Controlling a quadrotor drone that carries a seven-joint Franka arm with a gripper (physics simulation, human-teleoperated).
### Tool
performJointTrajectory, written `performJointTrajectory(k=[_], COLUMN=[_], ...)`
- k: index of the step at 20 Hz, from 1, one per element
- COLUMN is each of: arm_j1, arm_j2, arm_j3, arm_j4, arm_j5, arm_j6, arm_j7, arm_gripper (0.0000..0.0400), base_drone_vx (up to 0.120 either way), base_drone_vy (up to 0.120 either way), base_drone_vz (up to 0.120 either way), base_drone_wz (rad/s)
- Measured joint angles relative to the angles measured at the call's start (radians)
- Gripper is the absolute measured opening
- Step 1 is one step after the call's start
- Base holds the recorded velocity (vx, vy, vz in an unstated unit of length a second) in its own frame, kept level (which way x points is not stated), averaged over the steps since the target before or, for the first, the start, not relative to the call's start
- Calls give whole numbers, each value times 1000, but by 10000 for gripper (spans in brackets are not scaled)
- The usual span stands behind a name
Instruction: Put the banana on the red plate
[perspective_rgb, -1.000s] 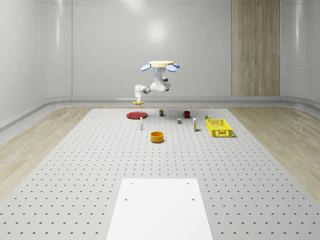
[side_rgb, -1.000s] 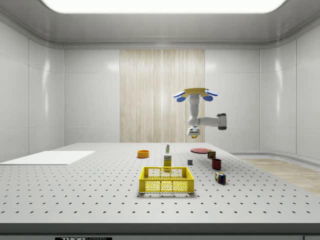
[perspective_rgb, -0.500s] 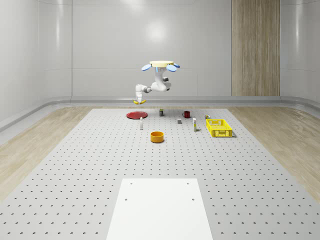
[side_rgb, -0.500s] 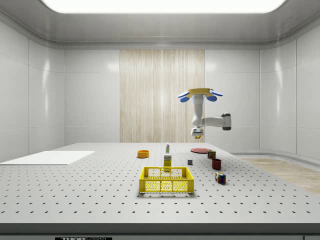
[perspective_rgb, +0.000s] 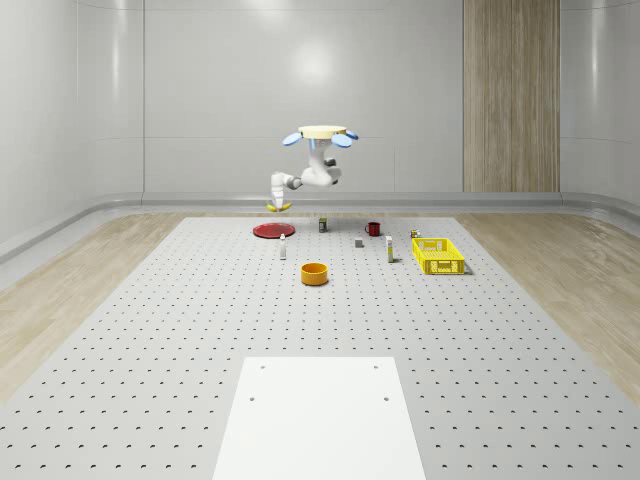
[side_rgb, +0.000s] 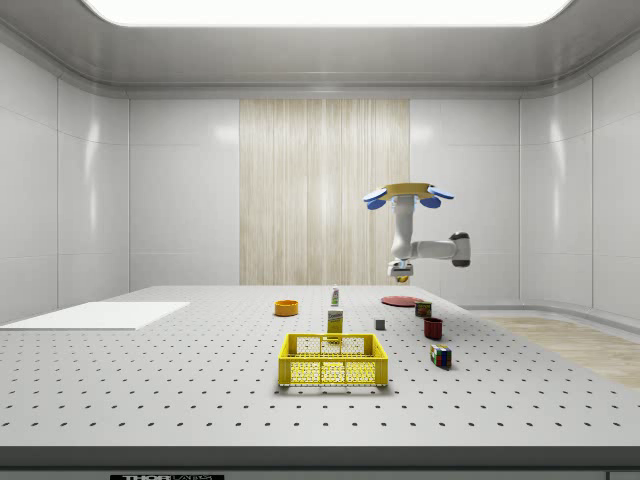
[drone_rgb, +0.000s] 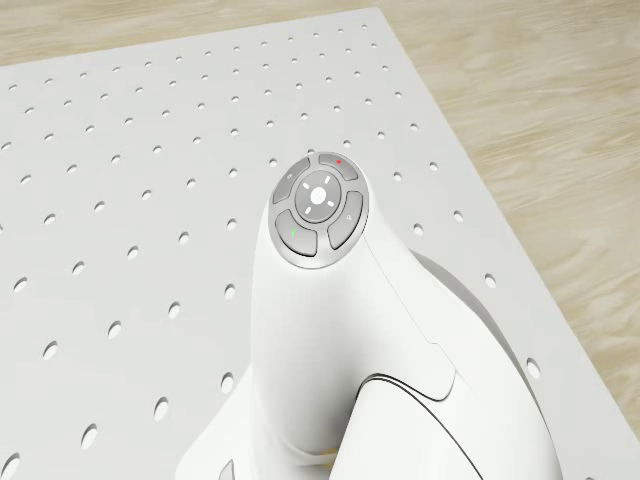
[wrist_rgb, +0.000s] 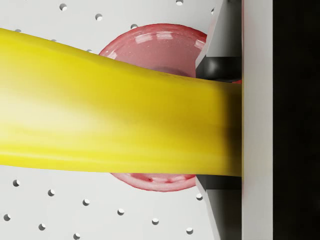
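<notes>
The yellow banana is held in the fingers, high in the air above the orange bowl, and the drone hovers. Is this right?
Not the orange bowl. The wrist view shows the yellow banana clamped in the gripper above the round red plate; the whole-scene view agrees. The rest holds: the drone hovers.

Bright, even light throughout. A broad white ceiling panel (side_rgb: 325, 10) glows in the side view, overexposed. Soft sheen on the glossy grey wall panels (perspective_rgb: 300, 90). Shadows on the white perforated bench (perspective_rgb: 320, 330) are faint and short. White glints on the glossy red plate (wrist_rgb: 160, 42) in the wrist view; the long yellow banana (wrist_rgb: 115, 120) there shows a soft pale band.
</notes>
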Motion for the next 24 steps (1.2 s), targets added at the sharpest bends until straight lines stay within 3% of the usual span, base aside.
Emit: performJointTrajectory(k=[3,13,24], arm_j1=[0,0,-22], arm_j2=[0,1,-3], arm_j3=[0,-1,-128], arm_j4=[0,0,21], arm_j5=[0,-1,-121], arm_j6=[0,-1,41], arm_j7=[0,0,6], arm_gripper=[202,202,202], base_drone_vx=[120,0,0], base_drone_vy=[0,0,0], base_drone_vz=[-27,-120,-4], base_drone_wz=[0,0,0])
